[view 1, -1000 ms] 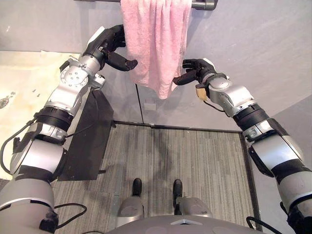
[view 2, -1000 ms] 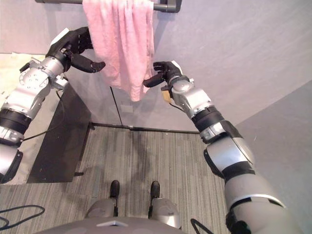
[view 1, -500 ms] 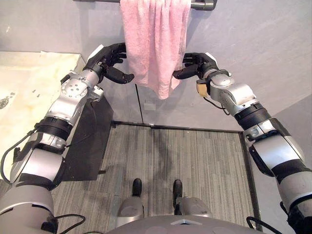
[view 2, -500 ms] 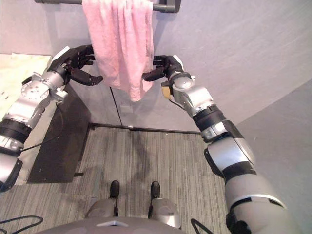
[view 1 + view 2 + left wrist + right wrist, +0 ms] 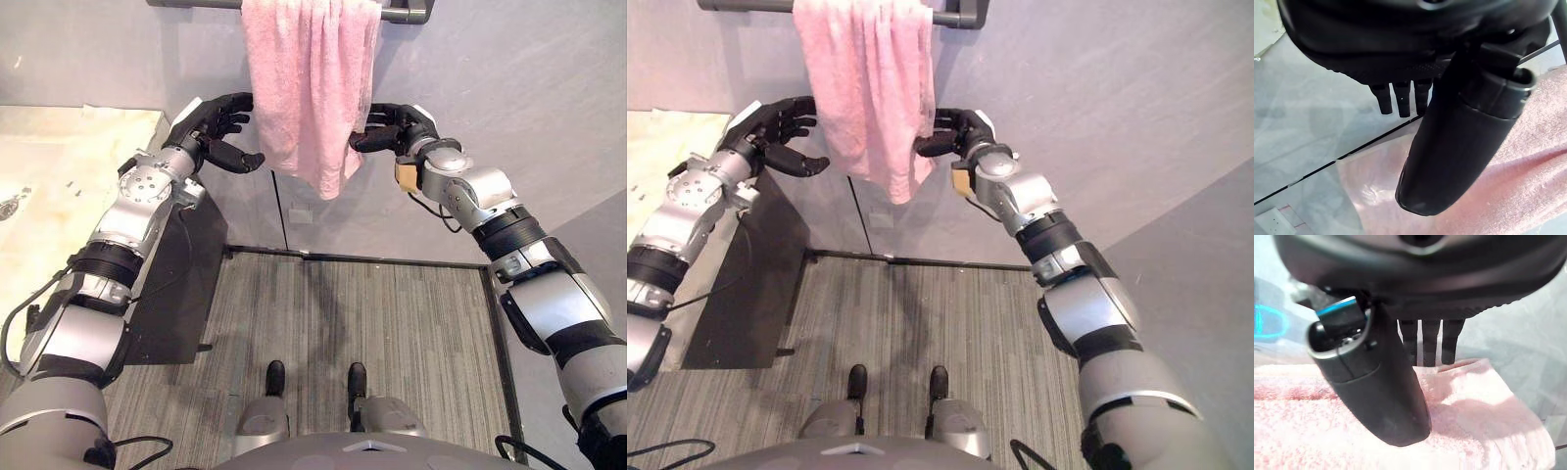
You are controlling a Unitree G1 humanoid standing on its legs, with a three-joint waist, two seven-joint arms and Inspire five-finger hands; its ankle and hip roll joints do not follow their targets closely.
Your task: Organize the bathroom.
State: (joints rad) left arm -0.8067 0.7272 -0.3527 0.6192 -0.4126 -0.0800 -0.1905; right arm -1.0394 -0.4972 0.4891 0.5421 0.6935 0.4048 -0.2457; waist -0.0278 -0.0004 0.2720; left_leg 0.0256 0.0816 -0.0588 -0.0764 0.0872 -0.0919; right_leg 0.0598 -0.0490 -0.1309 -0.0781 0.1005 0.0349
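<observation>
We face a grey wall point(image 5: 549, 88) with striped carpet point(image 5: 392, 323) running up to it, and a pale counter point(image 5: 49, 186) on our left with a dark panel point(image 5: 186, 284) standing below its edge. High on the wall a dark towel bar point(image 5: 407, 12) crosses the top of the head views, and a pink towel point(image 5: 309, 88) hangs over it, bunched rather than spread, its lower end coming to a lopsided point.

Our left hand point(image 5: 211, 127) is raised at the towel's left edge, fingers loosely spread and thumb pointing toward the cloth. In the left wrist view the thumb lies in front of the pink fabric with the fingers point(image 5: 1400, 100) straight past it, so we read this hand as open and not gripping. Our right hand point(image 5: 397, 127) is at the right edge, fingers relaxed and thumb against or just beside the cloth; the right wrist view shows fingers point(image 5: 1431, 345) behind the towel's edge and thumb in front, not yet pinched closed.

We judge the step in hand to be straightening the hung towel. The next move calls for closing thumb and fingers on each side edge, then drawing the edges apart evenly without dragging the towel off the bar.
</observation>
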